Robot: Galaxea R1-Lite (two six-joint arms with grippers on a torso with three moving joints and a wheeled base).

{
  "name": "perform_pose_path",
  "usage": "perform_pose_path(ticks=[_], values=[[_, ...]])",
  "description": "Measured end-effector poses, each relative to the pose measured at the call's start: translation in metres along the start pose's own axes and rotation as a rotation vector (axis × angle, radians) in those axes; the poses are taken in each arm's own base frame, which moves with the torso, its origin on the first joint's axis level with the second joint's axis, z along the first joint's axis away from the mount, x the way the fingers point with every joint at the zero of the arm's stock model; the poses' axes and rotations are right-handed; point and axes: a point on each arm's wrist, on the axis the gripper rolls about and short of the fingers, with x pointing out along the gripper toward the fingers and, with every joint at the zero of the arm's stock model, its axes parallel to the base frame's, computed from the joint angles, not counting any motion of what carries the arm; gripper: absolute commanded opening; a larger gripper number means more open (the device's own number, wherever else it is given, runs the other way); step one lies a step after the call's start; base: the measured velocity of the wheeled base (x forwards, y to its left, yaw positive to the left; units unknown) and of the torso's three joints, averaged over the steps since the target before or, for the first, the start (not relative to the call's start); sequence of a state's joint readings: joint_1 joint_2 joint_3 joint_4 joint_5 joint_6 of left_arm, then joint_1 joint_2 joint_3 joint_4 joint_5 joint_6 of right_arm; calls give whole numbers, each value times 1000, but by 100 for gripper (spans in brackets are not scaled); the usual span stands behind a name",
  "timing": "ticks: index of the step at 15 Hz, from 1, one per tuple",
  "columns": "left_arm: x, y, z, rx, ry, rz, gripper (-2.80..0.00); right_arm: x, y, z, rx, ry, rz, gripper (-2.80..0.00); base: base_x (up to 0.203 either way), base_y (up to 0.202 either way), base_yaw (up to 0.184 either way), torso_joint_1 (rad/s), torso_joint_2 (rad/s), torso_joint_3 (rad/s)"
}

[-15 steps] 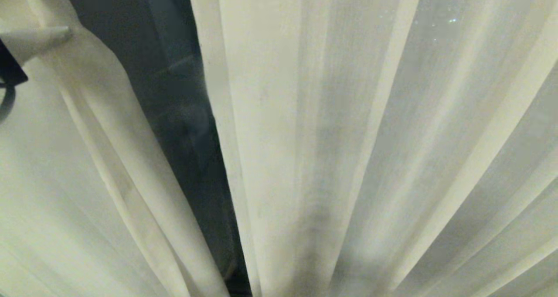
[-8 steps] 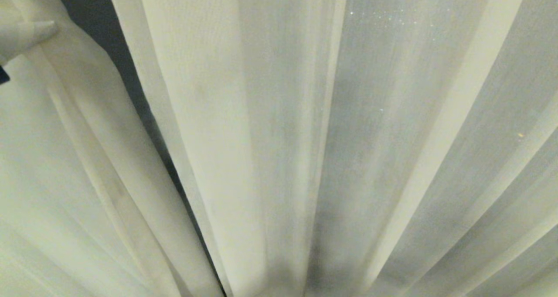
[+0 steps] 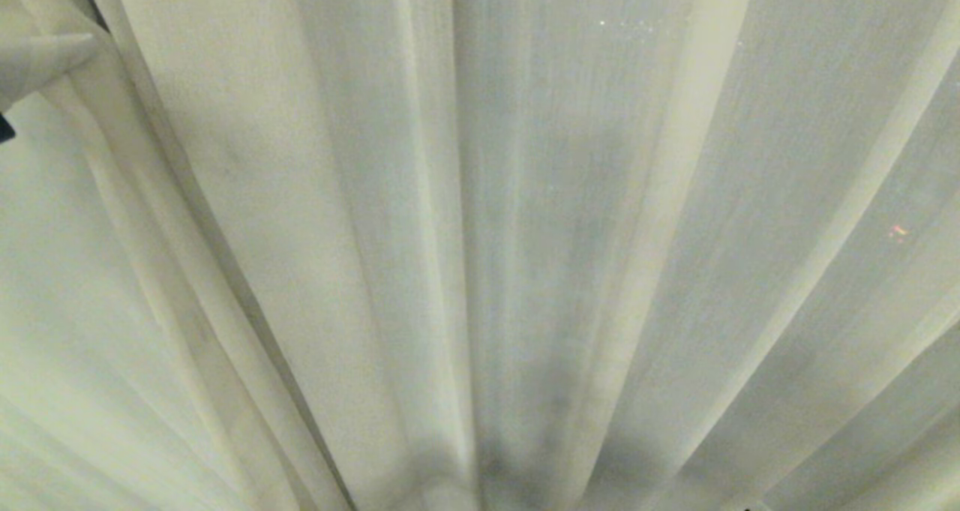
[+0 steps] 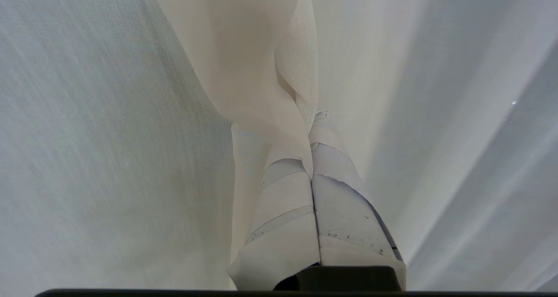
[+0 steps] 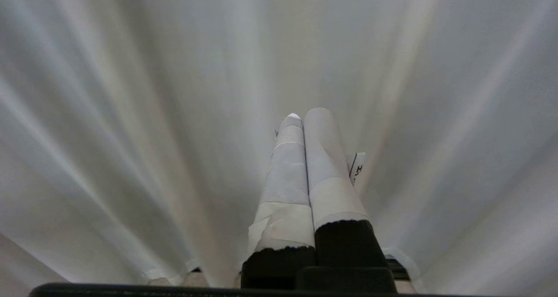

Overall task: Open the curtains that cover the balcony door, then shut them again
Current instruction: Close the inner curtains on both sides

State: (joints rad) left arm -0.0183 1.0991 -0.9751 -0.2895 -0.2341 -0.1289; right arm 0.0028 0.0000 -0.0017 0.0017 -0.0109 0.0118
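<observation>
Left wrist view: left gripper [image 4: 314,127] pinches curtains [image 4: 261,70] edge between fingers [image 4: 283,209]; right gripper [image 5: 301,116] shut, empty. Probably closing step; next, finish pull, release.

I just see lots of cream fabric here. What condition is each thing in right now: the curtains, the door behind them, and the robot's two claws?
curtains: drawn together, only a thin dark seam between the two panels at far left.
balcony door: hidden behind the fabric.
left gripper: shut on a fold of curtain edge, at the head view's upper left.
right gripper: shut, holding nothing, pointing at the fabric.
</observation>
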Motion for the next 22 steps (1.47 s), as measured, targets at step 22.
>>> perform_pose_path(ticks=[22], values=[[-1, -1, -4, -11, 34, -2, -280, 0, 0, 0, -1, 0, 0, -280, 0, -106, -1, 1, 2, 1]])
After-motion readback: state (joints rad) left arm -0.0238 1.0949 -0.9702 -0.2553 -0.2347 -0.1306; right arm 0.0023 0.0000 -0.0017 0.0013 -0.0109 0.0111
